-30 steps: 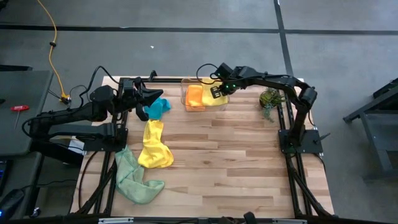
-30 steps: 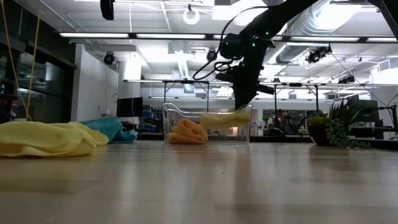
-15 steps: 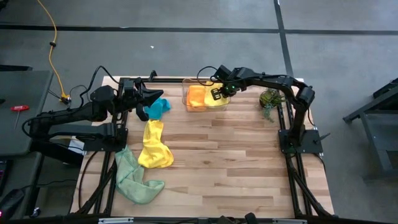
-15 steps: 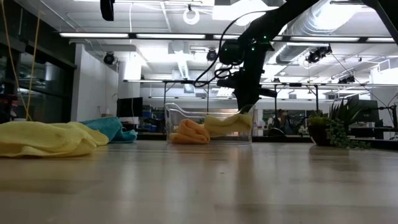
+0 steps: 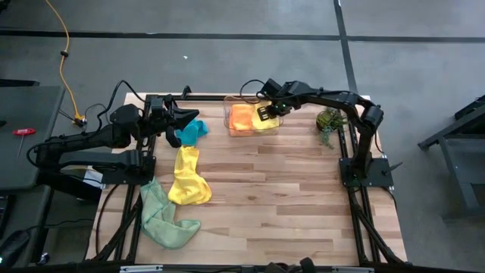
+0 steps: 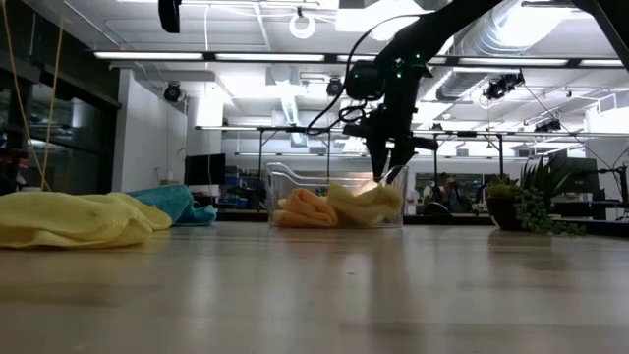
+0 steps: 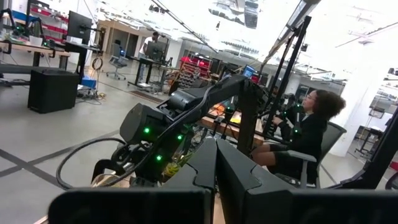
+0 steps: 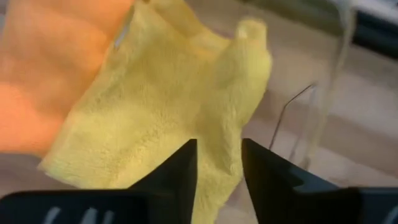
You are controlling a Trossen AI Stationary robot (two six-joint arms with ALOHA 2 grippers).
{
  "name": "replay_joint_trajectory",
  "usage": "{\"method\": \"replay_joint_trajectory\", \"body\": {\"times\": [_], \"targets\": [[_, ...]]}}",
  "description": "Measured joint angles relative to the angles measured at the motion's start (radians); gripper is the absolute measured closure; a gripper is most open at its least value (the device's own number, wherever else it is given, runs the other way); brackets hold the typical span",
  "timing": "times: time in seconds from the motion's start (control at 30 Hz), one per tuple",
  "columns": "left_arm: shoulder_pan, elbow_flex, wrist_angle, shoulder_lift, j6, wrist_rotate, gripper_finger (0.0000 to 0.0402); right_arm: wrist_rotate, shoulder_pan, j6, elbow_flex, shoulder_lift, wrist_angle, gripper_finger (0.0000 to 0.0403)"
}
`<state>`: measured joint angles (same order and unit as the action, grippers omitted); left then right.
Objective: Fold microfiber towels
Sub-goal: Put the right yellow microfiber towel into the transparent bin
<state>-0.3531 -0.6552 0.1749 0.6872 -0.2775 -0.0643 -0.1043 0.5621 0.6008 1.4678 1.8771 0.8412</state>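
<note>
Beyond the wooden table (image 5: 288, 197), grey floor (image 5: 227, 68).

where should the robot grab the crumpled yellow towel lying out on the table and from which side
Grip the yellow towel at its narrow far end, toward the teal towel, coming straight down from above. That end lies flat and thin; the near end is bunched wide beside the green towel.
</note>
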Motion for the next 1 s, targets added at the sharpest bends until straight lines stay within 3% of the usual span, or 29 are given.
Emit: {"method": "replay_joint_trajectory", "body": {"times": [0.23, 0.4, 0.5, 0.67, 1.0], "targets": [[0.0, 0.0, 0.0, 0.0, 0.0, 0.0, 0.0402, -0.055, 0.0, -0.08, 0.105, 0.0, 0.071, 0.0266], [0.0, 0.0, -0.011, 0.0, 0.0, 0.0, 0.0401, 0.078, 0.0, -0.261, 0.156, -0.001, 0.06, 0.0267], [0.0, 0.0, -0.036, 0.0, 0.0, 0.0, 0.0402, 0.137, -0.005, -0.359, 0.155, 0.01, 0.08, 0.0291], [0.0, 0.0, -0.047, 0.0, -0.009, 0.0, 0.0402, 0.208, -0.006, -0.51, 0.154, 0.064, 0.083, 0.039], [0.0, 0.0, -0.047, 0.0, -0.026, 0.0, 0.0401, 0.238, -0.005, -0.819, 0.154, 0.146, 0.156, 0.0402]]}}
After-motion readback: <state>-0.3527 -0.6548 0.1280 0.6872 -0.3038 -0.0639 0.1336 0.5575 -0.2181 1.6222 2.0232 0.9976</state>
